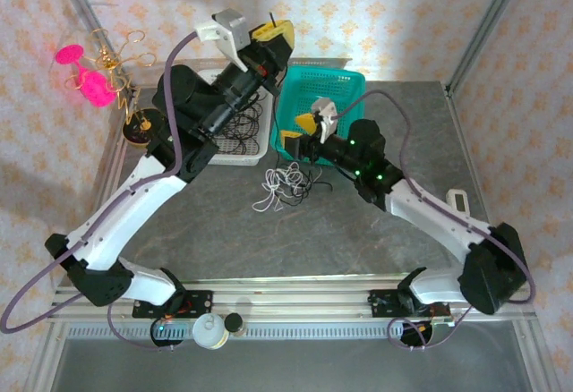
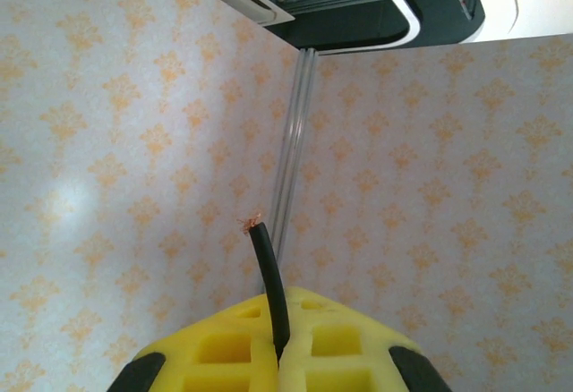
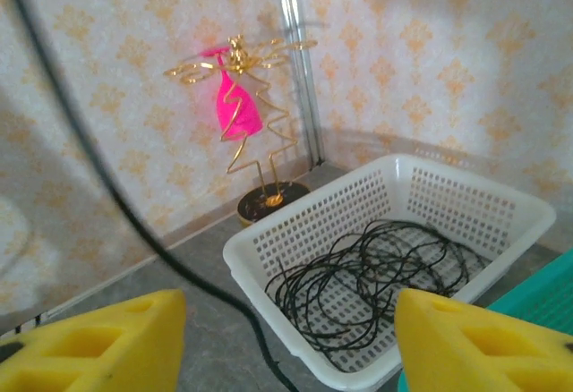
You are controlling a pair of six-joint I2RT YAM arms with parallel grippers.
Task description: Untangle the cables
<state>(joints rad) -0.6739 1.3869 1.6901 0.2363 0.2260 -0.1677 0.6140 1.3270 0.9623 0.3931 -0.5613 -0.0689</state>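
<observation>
While left gripper point(image 2: 276, 356) clamps black cable point(image 2: 269, 276), end at 12 o'clock | we see right gripper point(image 3: 291, 343) jaws apart, empty | whitish cable point(image 1: 280, 184) at its 6 o'clock

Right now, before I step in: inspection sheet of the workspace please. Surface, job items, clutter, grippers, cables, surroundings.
Surface: grey stone-look table, no spill seen.
Job's things: whitish cable in a loose tangle on the table; black cable runs up into the left gripper.
Clutter: white basket holding coiled black cords; teal basket; two small containers at the near edge.
Grippers: left gripper raised, shut on the black cable near its end; right gripper open, holding nothing.
Cables: purple-grey hoses along the arms, no snag seen.
Surroundings: gold wire stand with a pink ornament; patterned walls.
</observation>
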